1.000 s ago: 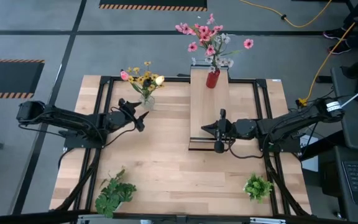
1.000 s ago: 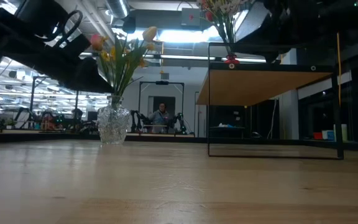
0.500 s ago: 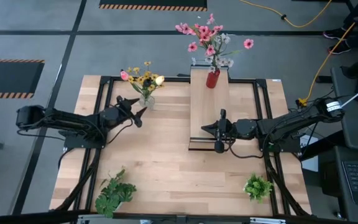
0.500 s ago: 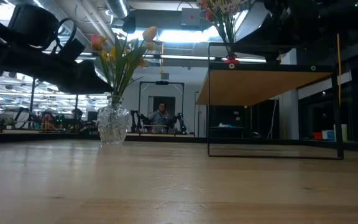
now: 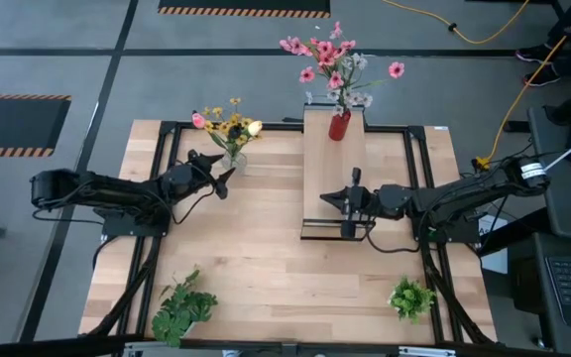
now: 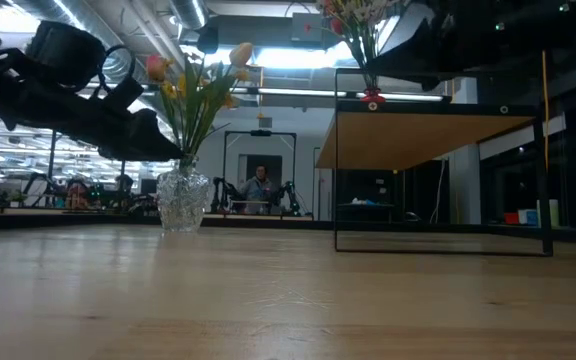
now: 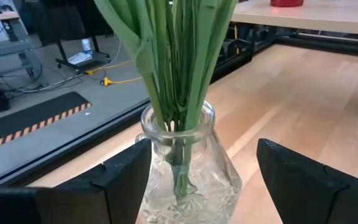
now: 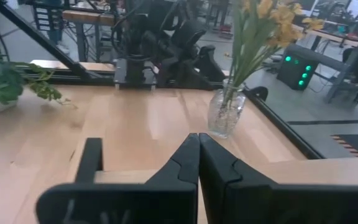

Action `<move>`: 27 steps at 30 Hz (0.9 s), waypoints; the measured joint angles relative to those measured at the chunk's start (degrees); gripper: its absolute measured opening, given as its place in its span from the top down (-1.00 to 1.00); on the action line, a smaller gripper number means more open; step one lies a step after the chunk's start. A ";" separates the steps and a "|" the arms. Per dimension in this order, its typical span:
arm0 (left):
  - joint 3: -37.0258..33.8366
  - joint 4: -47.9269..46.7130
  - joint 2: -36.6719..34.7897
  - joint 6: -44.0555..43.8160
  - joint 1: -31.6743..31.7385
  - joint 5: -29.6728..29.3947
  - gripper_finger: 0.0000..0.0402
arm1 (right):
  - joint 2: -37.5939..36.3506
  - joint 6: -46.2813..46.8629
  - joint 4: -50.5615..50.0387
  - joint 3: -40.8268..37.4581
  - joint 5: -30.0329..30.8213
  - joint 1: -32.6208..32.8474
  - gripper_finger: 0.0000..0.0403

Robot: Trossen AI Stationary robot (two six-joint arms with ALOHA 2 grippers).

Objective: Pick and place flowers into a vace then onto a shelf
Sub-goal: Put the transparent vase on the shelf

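The clear glass vase point(image 5: 234, 160) stands by its base on the table at the far left and holds yellow, pink and white flowers point(image 5: 228, 126) on green stems point(image 7: 179, 56). My left gripper point(image 5: 218, 175) is open and reaches level at the vase point(image 7: 185, 180). Its two fingers point(image 7: 120, 180) stand on either side of the vase's body, and no touch shows. The shelf point(image 5: 333, 169) stands mid-table. My right gripper point(image 5: 348, 203) is shut and empty, over the shelf's near right part.
A red cylinder point(image 5: 339, 125) with pink blossoms point(image 5: 330, 55) stands on the shelf's far end. Two green leafy bunches point(image 5: 183, 307) point(image 5: 411, 296) lie near the front edge. Bare tabletop lies between the vase and the shelf. A person point(image 6: 259, 185) sits far behind the table.
My left gripper has swung toward the table's far edge and sunk a little, closing in on the vase until its fingers flank the glass. It has stayed open. The vase and flowers have not moved.
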 joint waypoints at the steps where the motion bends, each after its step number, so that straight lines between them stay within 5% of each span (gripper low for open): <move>1: 0.00 0.50 0.54 0.04 0.48 0.64 -0.41 | 0.00 0.00 0.02 0.00 0.00 -0.30 0.98; 27: 6.19 5.77 14.07 5.46 8.60 8.12 -0.41 | -0.04 -0.17 -2.11 0.02 -0.04 -2.92 0.98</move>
